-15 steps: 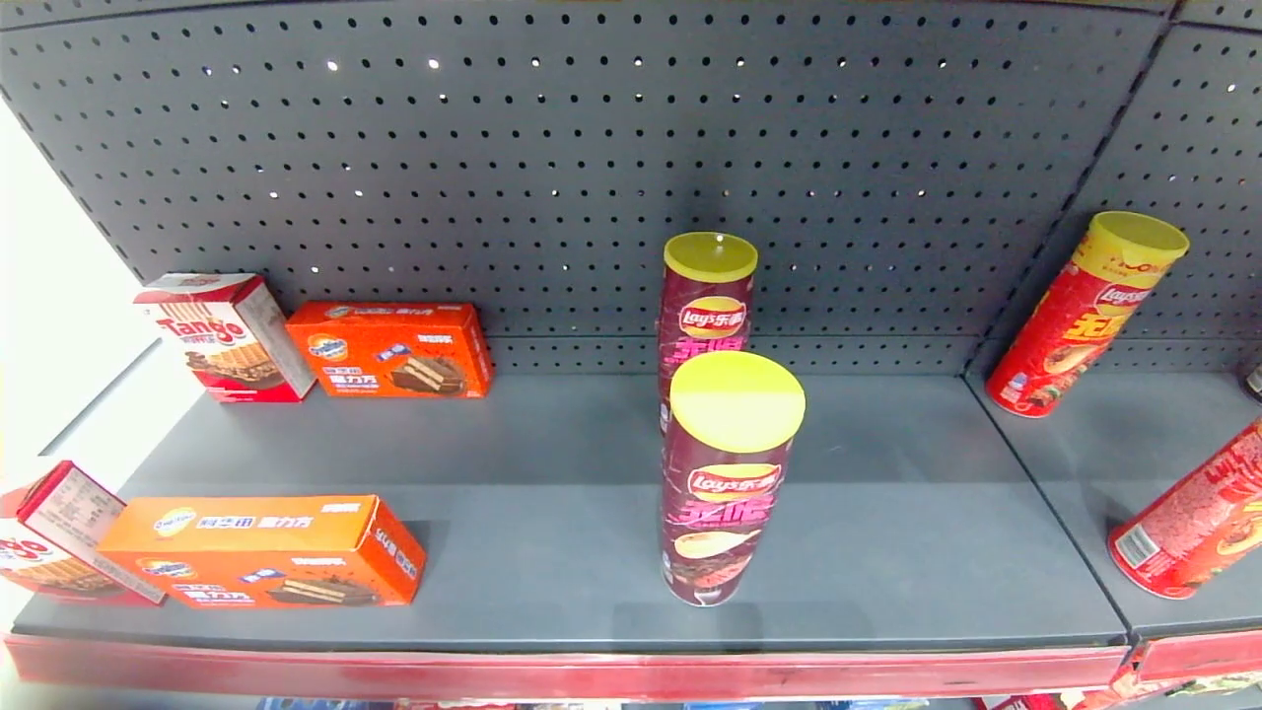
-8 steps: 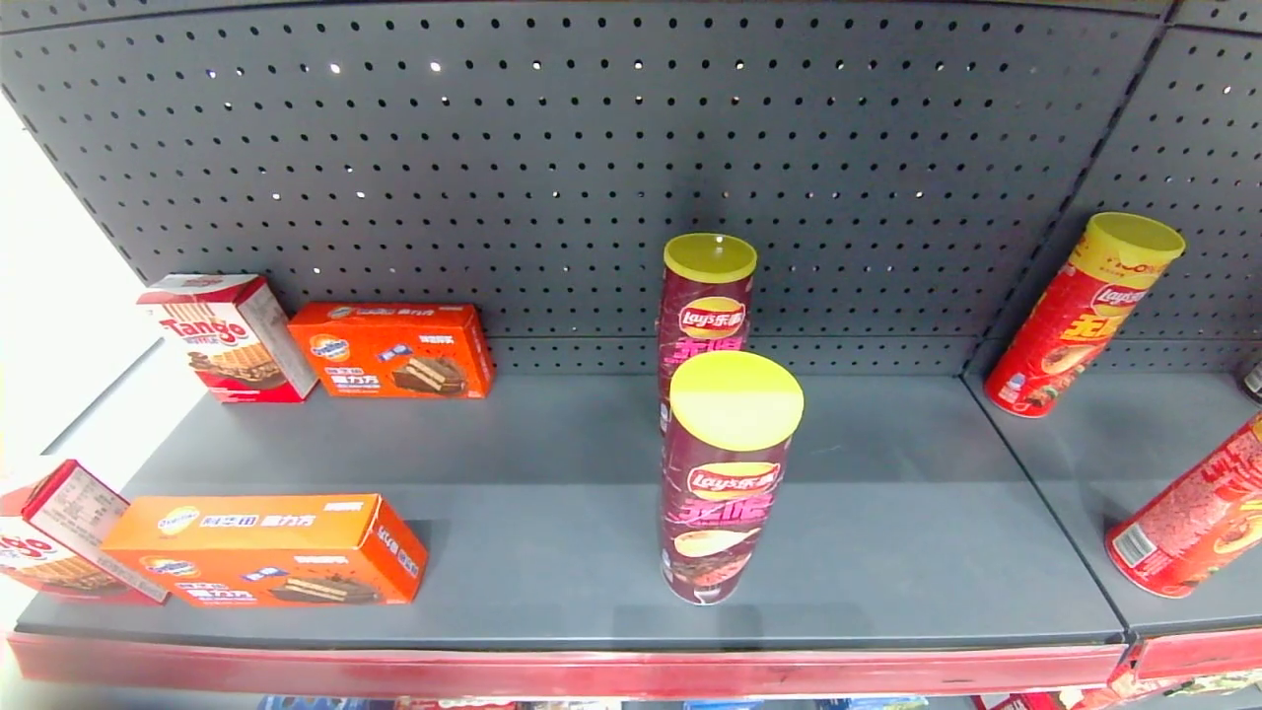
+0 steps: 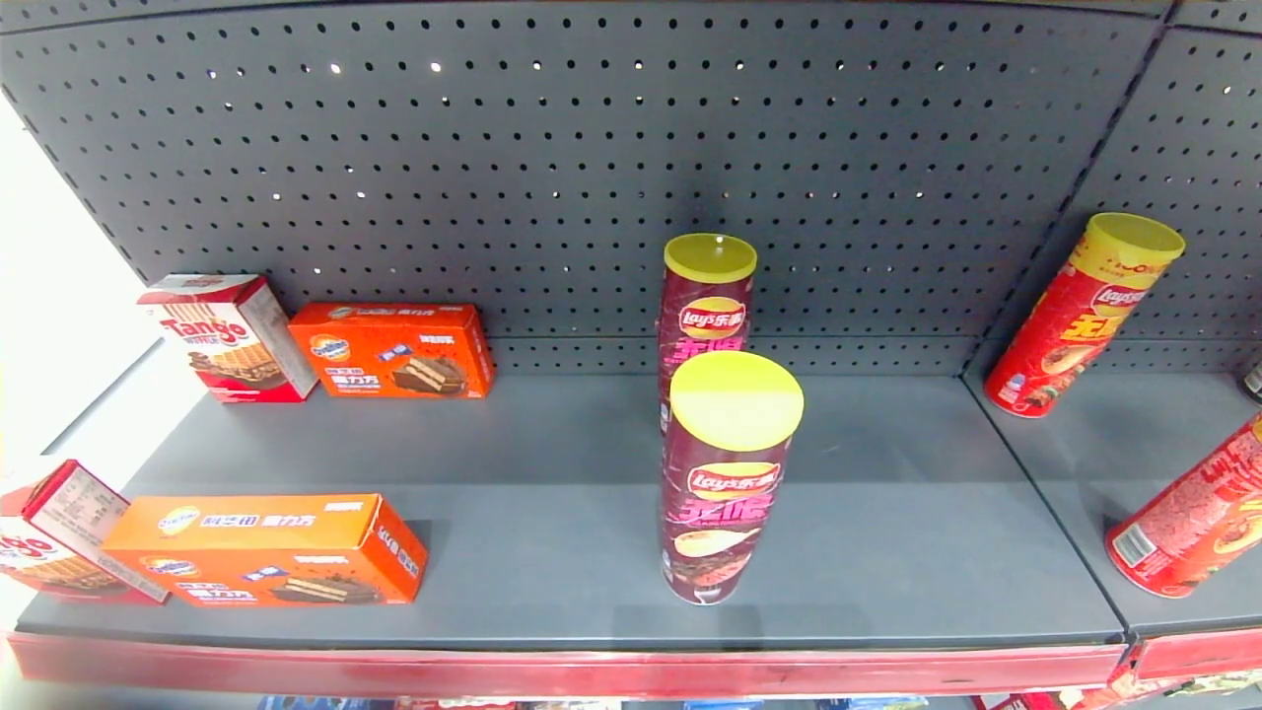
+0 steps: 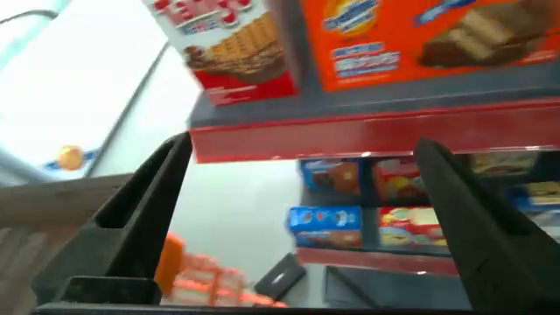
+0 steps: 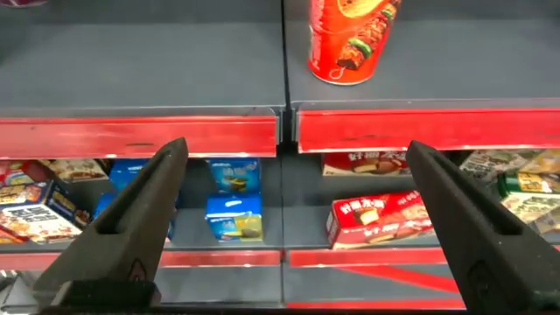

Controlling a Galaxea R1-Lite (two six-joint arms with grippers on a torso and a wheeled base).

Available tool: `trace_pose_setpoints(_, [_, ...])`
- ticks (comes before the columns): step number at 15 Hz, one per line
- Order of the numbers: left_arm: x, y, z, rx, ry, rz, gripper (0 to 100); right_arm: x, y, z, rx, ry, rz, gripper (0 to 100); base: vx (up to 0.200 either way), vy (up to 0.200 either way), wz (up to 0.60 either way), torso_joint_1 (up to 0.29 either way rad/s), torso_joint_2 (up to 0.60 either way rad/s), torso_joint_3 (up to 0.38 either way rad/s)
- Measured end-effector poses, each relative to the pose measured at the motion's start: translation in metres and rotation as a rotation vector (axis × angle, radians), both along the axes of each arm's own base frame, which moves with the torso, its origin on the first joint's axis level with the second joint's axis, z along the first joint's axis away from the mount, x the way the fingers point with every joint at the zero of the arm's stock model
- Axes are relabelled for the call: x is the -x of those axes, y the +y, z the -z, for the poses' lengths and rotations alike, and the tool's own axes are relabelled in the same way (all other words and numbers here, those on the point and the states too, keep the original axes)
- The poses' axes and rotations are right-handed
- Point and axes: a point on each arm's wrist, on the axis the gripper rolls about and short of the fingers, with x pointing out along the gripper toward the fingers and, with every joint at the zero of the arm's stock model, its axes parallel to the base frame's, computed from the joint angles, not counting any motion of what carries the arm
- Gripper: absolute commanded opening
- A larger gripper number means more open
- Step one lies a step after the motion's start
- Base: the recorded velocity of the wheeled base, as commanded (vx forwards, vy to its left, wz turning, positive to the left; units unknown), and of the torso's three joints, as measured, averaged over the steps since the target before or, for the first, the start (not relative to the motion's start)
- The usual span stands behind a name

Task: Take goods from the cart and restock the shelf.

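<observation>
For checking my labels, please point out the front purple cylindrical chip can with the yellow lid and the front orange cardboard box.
front purple chip can (image 3: 728, 493): head view, label on its side.
front orange cardboard box (image 3: 246, 528): head view, its top face.

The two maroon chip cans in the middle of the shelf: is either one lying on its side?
No: the front chip can and the rear chip can both stand upright on the shelf.

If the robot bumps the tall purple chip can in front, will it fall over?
Probably, yes. The front chip can stands tall and narrow on a small base, so a bump up high could tip it. Being round, it would likely roll on the flat shelf.
</observation>
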Motion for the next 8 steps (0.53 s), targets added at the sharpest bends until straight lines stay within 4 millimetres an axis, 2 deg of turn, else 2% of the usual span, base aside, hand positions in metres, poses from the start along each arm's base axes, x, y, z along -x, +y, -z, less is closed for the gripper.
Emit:
trace_pose_setpoints(2, [0.0012,-0.0016,0.001,0.024,-0.015,0.079,100,-0.0007,-0.0007,-0.0002,0.005,0.01,0.04,100,0.0,0.0,0.0,0.0,0.0,0.0])
trace_pose_setpoints(5, [0.002,-0.0017,0.0015,0.03,-0.022,0.091,100,-0.0029,0.0,-0.0009,0.01,0.038,0.08,100,0.0,0.0,0.0,0.0,0.0,0.0])
trace_pose_setpoints(8, [0.0021,-0.0027,0.0016,0.044,-0.026,0.133,100,-0.0042,0.0011,-0.0009,0.0,0.051,0.041,100,0.0,0.0,0.0,0.0,0.0,0.0])
